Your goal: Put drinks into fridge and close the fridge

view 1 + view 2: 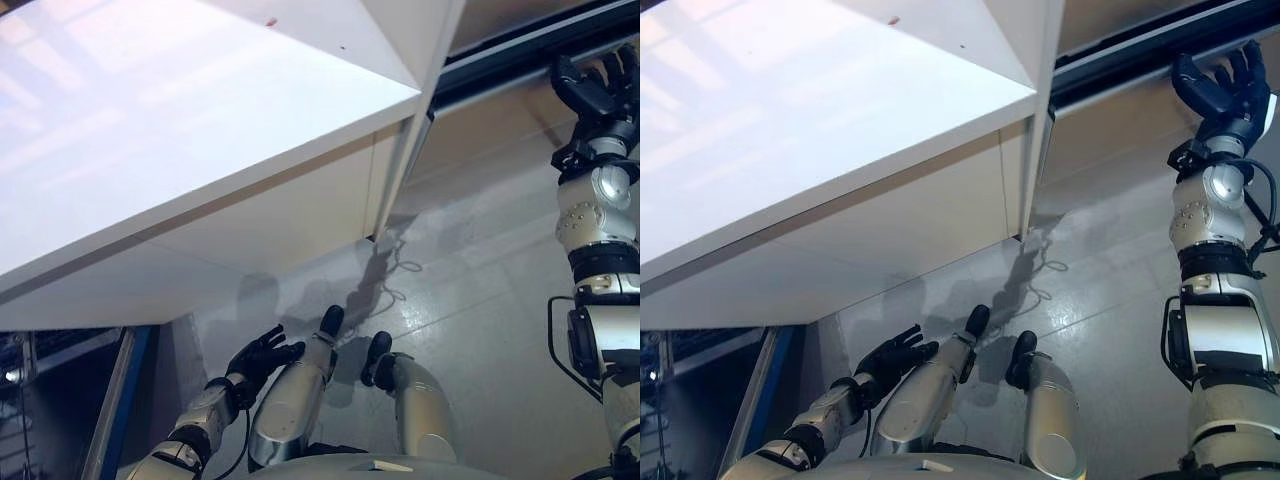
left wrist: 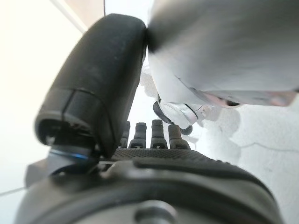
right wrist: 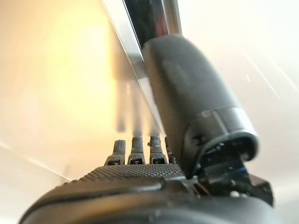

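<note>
A large white counter point(image 1: 150, 110) takes up the upper left of the eye views, seen from above, with its front face point(image 1: 270, 230) shut flat and a narrow white edge point(image 1: 400, 170) at its right corner. My right hand point(image 1: 1220, 85) is raised at the upper right, fingers straight and empty, close to a dark handle strip on the fridge's beige front. In the right wrist view its fingers point(image 3: 135, 151) point at that front. My left hand point(image 1: 260, 357) hangs low at the lower left, open and empty, its fingers point(image 2: 154, 133) straight.
A dark handle strip runs along the fridge's beige front at the upper right. A blue-edged frame point(image 1: 120, 400) stands at the lower left beside the counter. The glossy grey floor point(image 1: 480, 300) lies right of the counter, with a thin cord point(image 1: 400, 265) by its corner.
</note>
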You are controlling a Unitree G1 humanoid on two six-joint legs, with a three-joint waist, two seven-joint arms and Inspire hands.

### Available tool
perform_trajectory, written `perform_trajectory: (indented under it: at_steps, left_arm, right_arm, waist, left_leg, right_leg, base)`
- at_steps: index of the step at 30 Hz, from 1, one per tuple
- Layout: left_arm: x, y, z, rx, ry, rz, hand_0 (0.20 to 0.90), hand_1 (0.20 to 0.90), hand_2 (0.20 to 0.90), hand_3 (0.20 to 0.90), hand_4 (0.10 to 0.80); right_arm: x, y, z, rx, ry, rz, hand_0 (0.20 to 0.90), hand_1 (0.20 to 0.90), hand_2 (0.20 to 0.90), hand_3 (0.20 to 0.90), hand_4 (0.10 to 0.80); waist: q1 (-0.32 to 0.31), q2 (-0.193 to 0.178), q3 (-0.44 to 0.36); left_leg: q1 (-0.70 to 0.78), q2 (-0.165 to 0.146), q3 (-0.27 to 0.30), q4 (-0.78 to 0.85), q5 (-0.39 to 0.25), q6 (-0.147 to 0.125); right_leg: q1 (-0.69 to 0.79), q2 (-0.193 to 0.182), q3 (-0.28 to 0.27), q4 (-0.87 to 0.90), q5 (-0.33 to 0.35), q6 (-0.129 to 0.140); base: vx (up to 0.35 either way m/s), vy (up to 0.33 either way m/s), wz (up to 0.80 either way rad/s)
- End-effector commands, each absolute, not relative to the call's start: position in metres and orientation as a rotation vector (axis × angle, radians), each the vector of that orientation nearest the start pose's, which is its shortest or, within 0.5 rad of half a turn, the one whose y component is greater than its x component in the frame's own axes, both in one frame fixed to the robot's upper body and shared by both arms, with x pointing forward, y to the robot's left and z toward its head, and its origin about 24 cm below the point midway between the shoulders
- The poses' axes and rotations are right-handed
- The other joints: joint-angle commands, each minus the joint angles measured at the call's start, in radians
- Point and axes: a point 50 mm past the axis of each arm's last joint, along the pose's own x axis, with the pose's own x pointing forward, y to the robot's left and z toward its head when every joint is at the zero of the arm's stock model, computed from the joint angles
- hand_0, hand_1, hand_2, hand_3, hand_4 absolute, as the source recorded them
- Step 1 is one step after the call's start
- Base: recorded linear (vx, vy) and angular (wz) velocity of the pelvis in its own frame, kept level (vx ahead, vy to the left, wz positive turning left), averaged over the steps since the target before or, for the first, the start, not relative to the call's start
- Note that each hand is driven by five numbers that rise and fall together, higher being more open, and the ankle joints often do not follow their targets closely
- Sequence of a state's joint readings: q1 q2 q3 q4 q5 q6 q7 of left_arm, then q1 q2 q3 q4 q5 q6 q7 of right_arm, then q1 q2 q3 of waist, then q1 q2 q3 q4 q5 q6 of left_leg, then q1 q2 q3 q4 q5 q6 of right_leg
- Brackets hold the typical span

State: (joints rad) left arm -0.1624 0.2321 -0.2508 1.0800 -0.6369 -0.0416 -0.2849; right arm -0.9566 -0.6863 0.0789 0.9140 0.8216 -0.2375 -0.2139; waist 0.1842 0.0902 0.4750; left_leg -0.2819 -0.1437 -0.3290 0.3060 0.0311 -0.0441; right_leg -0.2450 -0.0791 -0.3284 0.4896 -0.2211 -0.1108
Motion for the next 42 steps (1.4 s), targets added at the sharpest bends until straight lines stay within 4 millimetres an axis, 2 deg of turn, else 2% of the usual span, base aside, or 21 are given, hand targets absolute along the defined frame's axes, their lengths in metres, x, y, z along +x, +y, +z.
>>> perform_trajectory:
  at_steps: [1, 6, 9, 11, 13, 14, 17, 21, 25, 27, 28, 29, 30, 31, 32, 33, 37, 40, 42]
  left_arm:
    - [0.133, 0.216, -0.144, -0.197, 1.012, -0.110, 0.900, 0.900, 0.900, 0.900, 0.800]
    - [0.123, 0.219, -0.148, -0.150, 1.044, -0.115, 0.900, 0.900, 0.900, 0.900, 0.800]
    - [0.120, 0.220, -0.149, -0.146, 1.060, -0.099, 0.900, 0.900, 0.900, 0.900, 0.800]
    - [0.116, 0.221, -0.150, -0.156, 1.068, -0.073, 0.900, 0.900, 0.900, 0.900, 0.800]
    - [0.116, 0.220, -0.151, -0.164, 1.063, -0.053, 0.900, 0.900, 0.900, 0.900, 0.800]
    - [0.116, 0.220, -0.151, -0.164, 1.064, -0.053, 0.900, 0.900, 0.900, 0.900, 0.800]
    - [0.124, 0.217, -0.150, -0.179, 1.048, -0.017, 0.900, 0.900, 0.900, 0.900, 0.800]
    - [0.130, 0.217, -0.149, -0.179, 1.056, 0.009, 0.900, 0.900, 0.900, 0.900, 0.800]
    - [0.131, 0.218, -0.149, -0.187, 1.068, 0.023, 0.900, 0.900, 0.900, 0.900, 0.800]
    - [0.131, 0.216, -0.150, -0.217, 1.065, 0.035, 0.900, 0.900, 0.900, 0.900, 0.800]
    - [0.131, 0.214, -0.150, -0.227, 1.063, 0.038, 0.900, 0.900, 0.900, 0.900, 0.800]
    - [0.129, 0.212, -0.151, -0.240, 1.066, 0.039, 0.900, 0.900, 0.900, 0.900, 0.800]
    - [0.128, 0.211, -0.151, -0.242, 1.069, 0.037, 0.900, 0.900, 0.900, 0.900, 0.800]
    - [0.122, 0.207, -0.154, -0.250, 1.078, 0.043, 0.900, 0.900, 0.900, 0.900, 0.800]
    - [0.121, 0.207, -0.154, -0.251, 1.080, 0.044, 0.900, 0.900, 0.900, 0.900, 0.800]
    - [0.118, 0.205, -0.155, -0.258, 1.087, 0.048, 0.900, 0.900, 0.900, 0.900, 0.800]
    - [0.107, 0.205, -0.158, -0.307, 1.097, 0.085, 0.900, 0.900, 0.900, 0.900, 0.800]
    - [0.098, 0.209, -0.161, -0.321, 1.120, 0.119, 0.900, 0.900, 0.900, 0.900, 0.800]
    - [0.090, 0.214, -0.163, -0.321, 1.147, 0.142, 0.900, 0.900, 0.900, 0.900, 0.800]
  right_arm:
    - [0.375, -0.277, 0.293, 0.126, -0.639, -0.281, 0.900, 0.900, 0.900, 0.900, 0.800]
    - [0.362, -0.280, 0.292, 0.255, -0.774, -0.382, 0.900, 0.900, 0.900, 0.900, 0.800]
    - [0.355, -0.274, 0.284, 0.328, -0.816, -0.386, 0.900, 0.900, 0.900, 0.900, 0.800]
    - [0.348, -0.269, 0.275, 0.371, -0.829, -0.377, 0.900, 0.900, 0.900, 0.900, 0.800]
    - [0.342, -0.269, 0.270, 0.409, -0.849, -0.384, 0.900, 0.900, 0.900, 0.900, 0.800]
    - [0.342, -0.269, 0.270, 0.409, -0.849, -0.384, 0.900, 0.900, 0.900, 0.900, 0.800]
    - [0.336, -0.274, 0.260, 0.431, -0.841, -0.390, 0.900, 0.900, 0.900, 0.900, 0.800]
    - [0.333, -0.283, 0.231, 0.465, -0.749, -0.415, 0.900, 0.900, 0.900, 0.900, 0.800]
    - [0.326, -0.287, 0.191, 0.468, -0.621, -0.422, 0.900, 0.900, 0.900, 0.900, 0.800]
    - [0.323, -0.284, 0.157, 0.472, -0.503, -0.411, 0.900, 0.900, 0.900, 0.900, 0.800]
    - [0.321, -0.283, 0.149, 0.466, -0.476, -0.406, 0.900, 0.900, 0.900, 0.900, 0.800]
    - [0.317, -0.282, 0.130, 0.446, -0.423, -0.399, 0.900, 0.900, 0.900, 0.900, 0.800]
    - [0.315, -0.281, 0.123, 0.435, -0.397, -0.401, 0.900, 0.900, 0.900, 0.900, 0.800]
    - [0.307, -0.283, 0.093, 0.427, -0.299, -0.401, 0.900, 0.900, 0.900, 0.900, 0.800]
    - [0.304, -0.283, 0.087, 0.424, -0.276, -0.401, 0.900, 0.900, 0.900, 0.900, 0.800]
    - [0.294, -0.283, 0.061, 0.424, -0.192, -0.407, 0.900, 0.900, 0.900, 0.900, 0.800]
    - [0.260, -0.281, -0.007, 0.448, 0.061, -0.478, 0.900, 0.900, 0.900, 0.900, 0.800]
    - [0.233, -0.276, -0.048, 0.459, 0.236, -0.529, 0.900, 0.900, 0.900, 0.900, 0.800]
    - [0.204, -0.269, -0.085, 0.467, 0.440, -0.560, 0.900, 0.900, 0.900, 0.900, 0.800]
  waist:
    - [0.080, -0.045, -0.079]
    - [0.063, -0.062, -0.098]
    - [0.035, -0.076, -0.124]
    - [-0.001, -0.090, -0.150]
    - [-0.035, -0.101, -0.181]
    - [-0.033, -0.101, -0.181]
    - [-0.085, -0.114, -0.240]
    - [-0.120, -0.124, -0.307]
    - [-0.151, -0.127, -0.355]
    - [-0.172, -0.127, -0.375]
    - [-0.176, -0.126, -0.379]
    - [-0.182, -0.123, -0.386]
    - [-0.182, -0.122, -0.390]
    - [-0.191, -0.119, -0.401]
    - [-0.193, -0.119, -0.403]
    - [-0.198, -0.117, -0.410]
    - [-0.209, -0.115, -0.422]
    - [-0.209, -0.115, -0.428]
    - [-0.204, -0.115, -0.432]
  left_leg:
    - [0.012, -0.031, 0.036, 0.041, -0.101, 0.099]
    - [0.048, -0.034, 0.043, 0.052, -0.132, 0.108]
    - [0.092, -0.025, 0.065, 0.032, -0.148, 0.115]
    - [0.136, -0.012, 0.088, -0.010, -0.144, 0.120]
    - [0.167, 0.002, 0.111, -0.064, -0.125, 0.122]
    - [0.170, 0.003, 0.113, -0.068, -0.124, 0.122]
    - [0.217, 0.031, 0.169, -0.165, -0.094, 0.115]
    - [0.255, 0.059, 0.215, -0.259, -0.060, 0.103]
    - [0.291, 0.082, 0.264, -0.324, -0.039, 0.085]
    - [0.310, 0.092, 0.302, -0.338, -0.044, 0.080]
    - [0.313, 0.094, 0.308, -0.342, -0.044, 0.079]
    - [0.320, 0.097, 0.320, -0.351, -0.043, 0.078]
    - [0.324, 0.098, 0.325, -0.355, -0.043, 0.078]
    - [0.334, 0.103, 0.341, -0.367, -0.040, 0.075]
    - [0.336, 0.103, 0.343, -0.369, -0.040, 0.074]
    - [0.345, 0.106, 0.351, -0.378, -0.039, 0.073]
    - [0.363, 0.107, 0.359, -0.385, -0.041, 0.072]
    - [0.370, 0.106, 0.357, -0.388, -0.041, 0.073]
    - [0.373, 0.102, 0.351, -0.388, -0.040, 0.074]
  right_leg:
    - [0.046, -0.014, 0.087, -0.020, 0.034, 0.039]
    - [0.091, -0.009, 0.113, -0.060, 0.045, 0.047]
    - [0.133, 0.000, 0.150, -0.125, 0.066, 0.058]
    - [0.165, 0.015, 0.200, -0.204, 0.100, 0.070]
    - [0.185, 0.028, 0.243, -0.281, 0.143, 0.083]
    - [0.188, 0.029, 0.245, -0.285, 0.146, 0.083]
    - [0.209, 0.051, 0.306, -0.382, 0.204, 0.106]
    - [0.220, 0.069, 0.320, -0.432, 0.227, 0.118]
    - [0.242, 0.076, 0.312, -0.492, 0.252, 0.124]
    - [0.254, 0.077, 0.306, -0.514, 0.259, 0.126]
    - [0.257, 0.077, 0.306, -0.519, 0.260, 0.126]
    - [0.262, 0.078, 0.305, -0.529, 0.262, 0.127]
    - [0.265, 0.079, 0.306, -0.533, 0.264, 0.127]
    - [0.274, 0.081, 0.306, -0.545, 0.267, 0.128]
    - [0.276, 0.082, 0.306, -0.547, 0.267, 0.128]
    - [0.283, 0.083, 0.307, -0.553, 0.267, 0.128]
    - [0.300, 0.084, 0.305, -0.559, 0.265, 0.129]
    - [0.310, 0.083, 0.300, -0.563, 0.263, 0.129]
    - [0.316, 0.082, 0.295, -0.563, 0.261, 0.130]
  base:
    - [0.084, -0.019, 0.12]
    - [0.076, -0.003, 0.03]
    - [0.067, 0.008, -0.08]
    - [0.030, -0.007, -0.22]
    - [-0.030, -0.008, -0.49]
    - [-0.049, -0.011, -0.58]
    - [-0.111, -0.045, -0.56]
    - [-0.050, -0.105, -0.48]
    - [-0.043, -0.091, -0.22]
    - [-0.068, -0.057, -0.29]
    - [-0.054, -0.028, -0.36]
    - [-0.050, -0.021, -0.32]
    - [-0.065, -0.021, -0.31]
    - [-0.048, -0.013, -0.22]
    - [-0.056, -0.006, -0.17]
    - [-0.037, 0.005, -0.15]
    - [-0.036, 0.018, -0.09]
    - [-0.005, 0.005, -0.01]
    - [0.000, 0.000, 0.00]
